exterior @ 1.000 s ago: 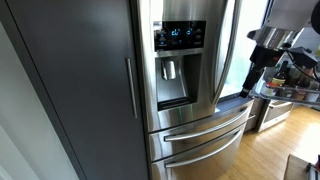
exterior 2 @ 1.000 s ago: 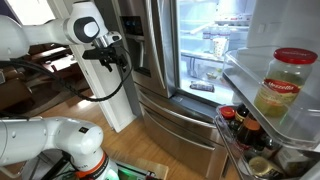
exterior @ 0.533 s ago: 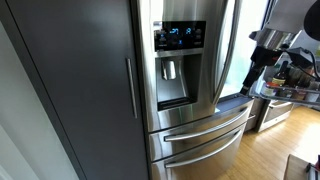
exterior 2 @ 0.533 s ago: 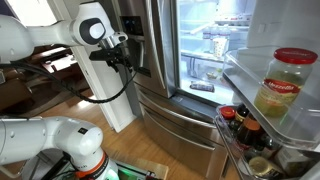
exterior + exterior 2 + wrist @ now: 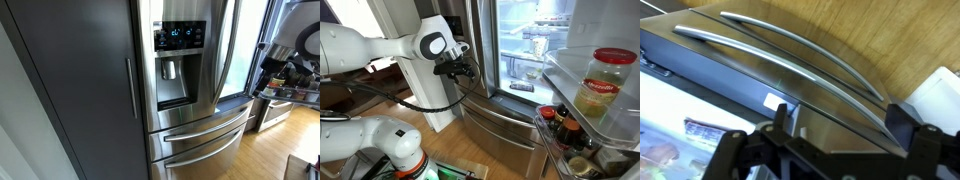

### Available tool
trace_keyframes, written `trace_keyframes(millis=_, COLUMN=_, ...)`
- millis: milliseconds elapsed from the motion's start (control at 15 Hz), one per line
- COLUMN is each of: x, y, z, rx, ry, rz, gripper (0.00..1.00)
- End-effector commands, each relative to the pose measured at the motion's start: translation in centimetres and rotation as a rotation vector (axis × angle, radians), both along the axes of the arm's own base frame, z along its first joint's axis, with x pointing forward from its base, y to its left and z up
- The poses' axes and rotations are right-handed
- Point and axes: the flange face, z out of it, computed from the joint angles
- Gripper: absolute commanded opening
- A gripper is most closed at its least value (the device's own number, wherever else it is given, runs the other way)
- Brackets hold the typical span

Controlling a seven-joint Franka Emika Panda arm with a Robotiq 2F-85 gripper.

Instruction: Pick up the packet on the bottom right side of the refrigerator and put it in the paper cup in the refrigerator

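Refrigerator (image 5: 212, 70), stainless steel, blue-lit dispenser (image 5: 180, 37), long curved handles (image 5: 805, 41), two drawers (image 5: 195, 152)

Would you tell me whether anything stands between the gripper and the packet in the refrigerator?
Nothing visible does. The refrigerator has its door swung open, and the open gripper hangs outside the lit opening, with only free air toward the packet low inside.

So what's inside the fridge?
In the lit fridge sit a cup and, lower down, a dark packet. The door shelf holds a red-lidded jar and bottles. The drawers are shut, so what's in them is hidden.
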Motion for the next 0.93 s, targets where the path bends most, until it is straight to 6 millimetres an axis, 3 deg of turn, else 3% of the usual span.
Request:
trace_keyframes(millis=0, x=-1.6, y=-6.0, z=-2.9, rx=-0.113, ry=0.005, rz=0.050, gripper=1.00)
trace_keyframes(millis=67, x=-1.9, y=-7.2, z=-3.1, rx=-0.121, ry=-0.015, rz=0.037, gripper=1.00)
trace_keyframes(millis=133, x=-1.3, y=-5.2, z=-1.9, rx=-0.083, ry=-0.011, rz=0.022, gripper=1.00)
trace_keyframes(millis=267, x=-2.0, y=-7.1, z=-2.6, rx=-0.097, ry=-0.015, rz=0.018, gripper=1.00)
trace_keyframes(millis=667, x=-1.9, y=-7.1, z=-2.6, rx=-0.102, ry=-0.015, rz=0.023, gripper=1.00)
trace_keyframes(millis=867, x=-0.6, y=-11.2, z=-3.2, rx=-0.152, ry=-0.036, rz=-0.032, gripper=1.00)
